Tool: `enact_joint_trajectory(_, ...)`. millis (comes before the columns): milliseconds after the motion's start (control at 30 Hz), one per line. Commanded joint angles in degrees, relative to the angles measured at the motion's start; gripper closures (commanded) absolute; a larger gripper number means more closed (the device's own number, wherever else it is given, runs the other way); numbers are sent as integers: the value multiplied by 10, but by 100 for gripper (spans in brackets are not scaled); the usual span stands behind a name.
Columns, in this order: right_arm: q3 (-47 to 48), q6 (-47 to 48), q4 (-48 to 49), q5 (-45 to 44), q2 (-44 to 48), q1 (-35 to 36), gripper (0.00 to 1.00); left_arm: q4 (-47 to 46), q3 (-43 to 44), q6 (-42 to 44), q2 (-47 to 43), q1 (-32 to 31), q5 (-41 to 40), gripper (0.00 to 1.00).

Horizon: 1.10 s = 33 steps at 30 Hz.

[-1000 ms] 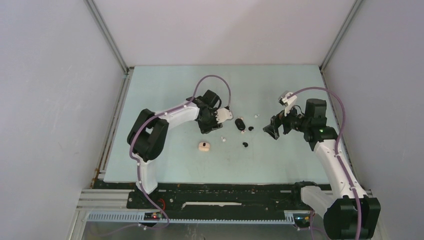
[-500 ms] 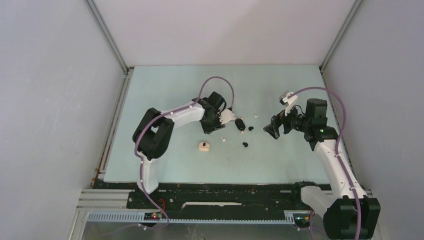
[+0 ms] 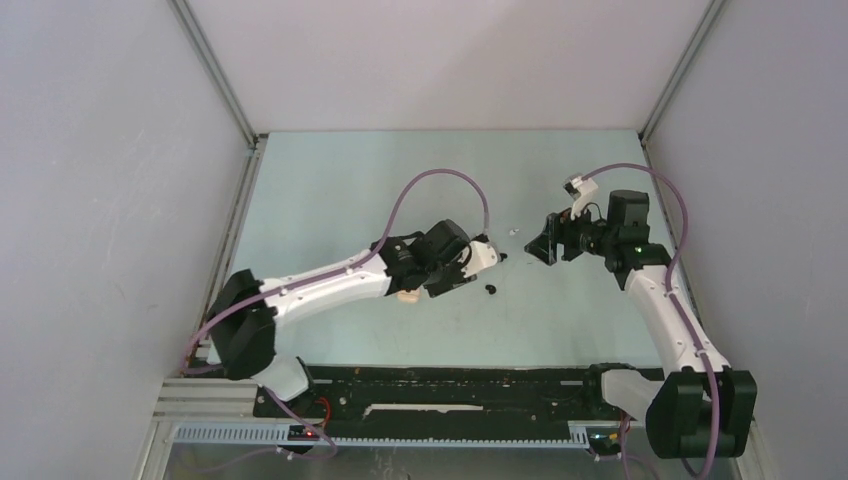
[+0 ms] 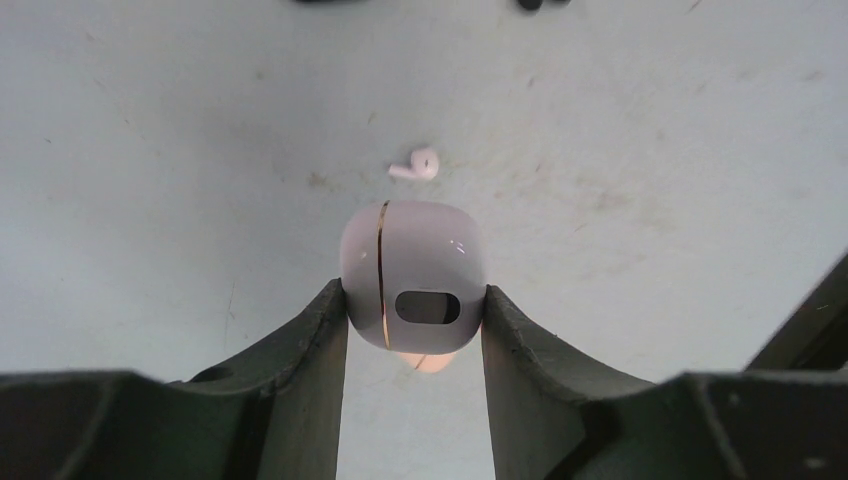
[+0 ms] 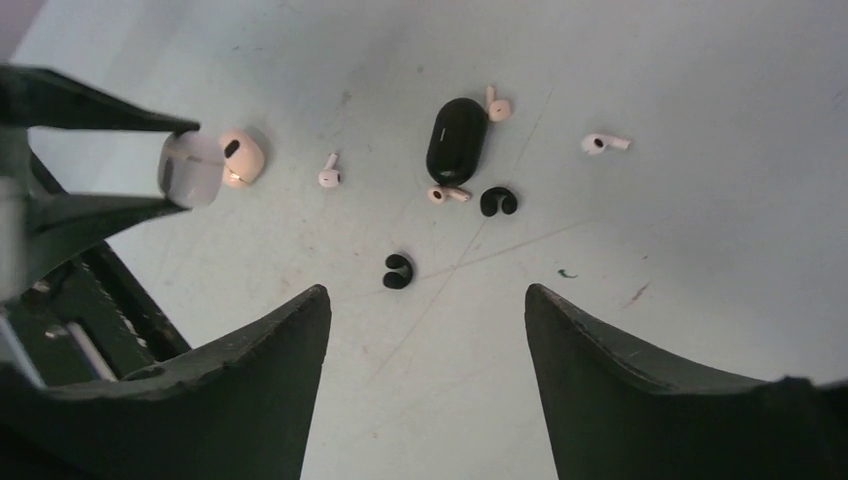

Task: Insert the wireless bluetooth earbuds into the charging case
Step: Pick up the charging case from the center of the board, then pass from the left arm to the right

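From above, the left arm (image 3: pixel 330 280) lies stretched over the pale green counter (image 3: pixel 330 190). Its wrist hides most of the pale case (image 3: pixel 407 295), which peeks out at the arm's near side. A black earbud (image 3: pixel 490 289) lies to the right of that case and apart from it, and a white earbud (image 3: pixel 513 231) lies farther right and farther back. The right gripper (image 3: pixel 543 240) hangs beyond both, well apart from the pale case. In the left wrist view the left gripper (image 4: pixel 412 300) is closed narrow on a white case (image 4: pixel 412 275), a finger (image 4: pixel 310 350) pressed to each side. The case shows a gold seam and a dark oval window, and it is lifted off the counter. A white earbud (image 4: pixel 417 165) lies on the counter just beyond the case, not touching it. In the right wrist view the right gripper (image 5: pixel 425 295) stands wide with nothing between its fingers. The pale case (image 5: pixel 240 157) is at the left, with the white case in the left gripper's fingertips beside it. To its right lie one white earbud (image 5: pixel 329 172), then the black case (image 5: pixel 457 140). A second white earbud (image 5: pixel 497 105) lies at that case's far end, a third white earbud (image 5: pixel 447 194) at its near end, and a fourth white earbud (image 5: pixel 605 143) lies farthest right. Two black earbuds lie loose on the counter, one black earbud (image 5: pixel 498 201) just beside the black case and the other black earbud (image 5: pixel 398 271) nearer the right gripper.
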<state>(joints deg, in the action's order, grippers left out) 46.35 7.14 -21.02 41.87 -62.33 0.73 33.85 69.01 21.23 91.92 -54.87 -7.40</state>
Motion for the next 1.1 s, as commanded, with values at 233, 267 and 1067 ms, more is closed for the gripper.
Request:
enact_joint_trajectory(233, 46, -155, 7, 109, -87, 79, 35, -123, -63, -179, -98, -56, -13, 98)
enact_joint_trajectory(267, 52, -160, 1, 113, -92, 93, 35, -123, -63, -183, -96, -61, -16, 97)
enact_joint_trajectory(1067, 97, -158, -8, 139, -229, 250, 67, -83, -17, -202, -74, -93, -8, 94)
